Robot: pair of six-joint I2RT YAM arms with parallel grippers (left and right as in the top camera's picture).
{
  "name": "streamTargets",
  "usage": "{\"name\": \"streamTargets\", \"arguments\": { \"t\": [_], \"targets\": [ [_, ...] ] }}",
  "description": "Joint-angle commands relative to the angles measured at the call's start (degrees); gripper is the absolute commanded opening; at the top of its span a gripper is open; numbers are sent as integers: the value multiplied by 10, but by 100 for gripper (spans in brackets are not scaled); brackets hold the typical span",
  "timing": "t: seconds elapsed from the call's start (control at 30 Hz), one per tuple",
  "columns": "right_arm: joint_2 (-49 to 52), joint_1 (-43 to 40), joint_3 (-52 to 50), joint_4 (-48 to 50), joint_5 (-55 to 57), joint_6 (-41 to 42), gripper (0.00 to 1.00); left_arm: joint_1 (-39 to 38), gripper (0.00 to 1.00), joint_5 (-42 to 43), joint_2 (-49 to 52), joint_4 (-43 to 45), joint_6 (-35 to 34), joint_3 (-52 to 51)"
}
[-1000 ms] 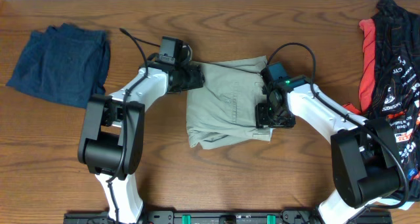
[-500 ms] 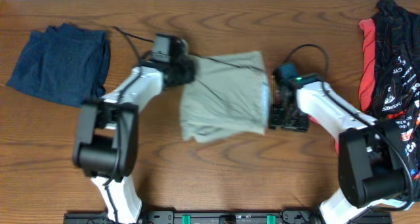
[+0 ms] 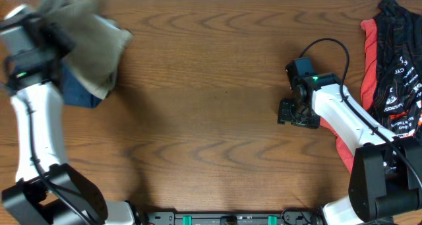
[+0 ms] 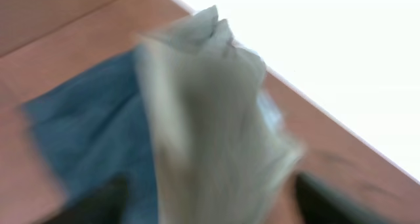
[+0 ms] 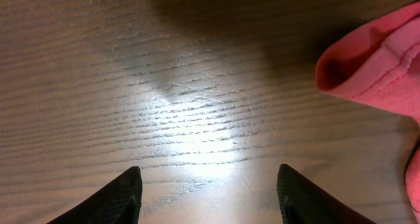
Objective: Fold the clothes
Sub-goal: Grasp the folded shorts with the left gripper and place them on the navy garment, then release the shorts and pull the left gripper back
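At the table's left end, the left tool has let go of khaki shorts above navy cloth.

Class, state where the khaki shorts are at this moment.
Overhead view, far-left corner: the khaki shorts are dropping from the left gripper, above the navy garment.

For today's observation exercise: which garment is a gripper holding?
None: the left gripper has just released the khaki shorts over the navy garment; that and the black-and-red sportswear lie on the table.
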Motion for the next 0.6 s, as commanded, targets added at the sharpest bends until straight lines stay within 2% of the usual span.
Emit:
{"name": "streamTargets", "arguments": {
  "t": [0.0, 0.1, 0.33, 0.43, 0.53, 0.57],
  "targets": [
    [-7, -4, -1, 3, 5, 4, 64, 36, 98, -8, 15, -33, -19, -2],
    [-7, -4, -1, 3, 5, 4, 64, 53, 98, -3, 19, -50, -65, -2],
    [-7, -4, -1, 3, 5, 4, 69, 28, 98, 83, 20, -52, -67, -2],
    [-7, -4, -1, 9, -1, 4, 75, -2, 98, 84, 20, -64, -67, -2],
    [-7, -4, -1, 27, -26, 4, 86, -47, 98, 84, 21, -80, -52, -2],
    [-7, -4, -1, 36, -35, 4, 93, -66, 98, 84, 22, -85, -42, -2]
  ]
}}
